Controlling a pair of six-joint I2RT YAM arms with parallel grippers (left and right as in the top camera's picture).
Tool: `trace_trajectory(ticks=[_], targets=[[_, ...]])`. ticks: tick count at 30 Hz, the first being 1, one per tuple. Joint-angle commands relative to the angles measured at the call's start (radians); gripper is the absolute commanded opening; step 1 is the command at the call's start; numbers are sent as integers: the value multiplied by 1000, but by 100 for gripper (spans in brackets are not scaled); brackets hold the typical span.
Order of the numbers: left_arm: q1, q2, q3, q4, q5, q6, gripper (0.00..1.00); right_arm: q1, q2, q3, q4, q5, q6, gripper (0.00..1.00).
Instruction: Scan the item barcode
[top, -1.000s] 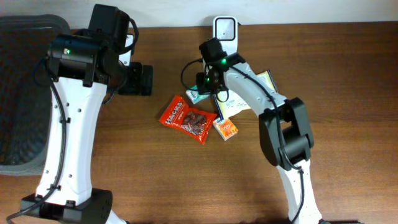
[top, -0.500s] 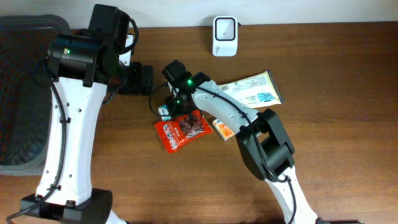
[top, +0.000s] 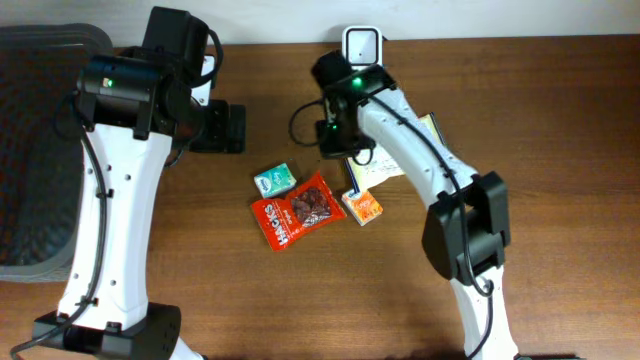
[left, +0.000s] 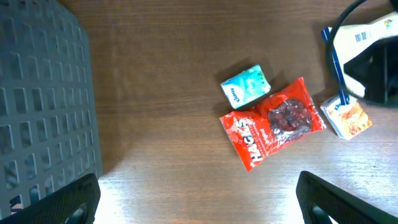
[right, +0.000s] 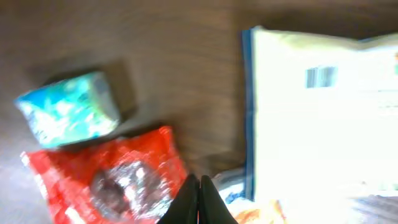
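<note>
Brown desk (top: 560, 120): the right pincer (right: 199, 190), shut and empty, has swung back near the scanner (top: 361, 45). The green pack (top: 272, 181) and red bag (top: 297, 210) got pushed left. Meanwhile the left pincer (left: 198, 180) waits open. Nothing is scanned yet, I think.

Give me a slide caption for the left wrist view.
Teal packet, red bag and orange box on table beside dark basket.
</note>
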Motion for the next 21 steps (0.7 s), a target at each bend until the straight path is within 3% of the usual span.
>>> trace_trajectory(ticks=[1,6,11,17,21], targets=[[2,-5,-2,2,7,-9,99,20,5,-120,62,-53,9,4],[2,-5,-2,2,7,-9,99,58,5,-264,190,-208,8,4],[2,-5,-2,2,7,-9,99,123,5,-273,195,-241,8,4],[2,-5,-2,2,7,-9,99,175,-9,-237,112,-229,-37,4],[2,-5,-2,2,7,-9,99,147,-50,-161,6,-73,-37,4]])
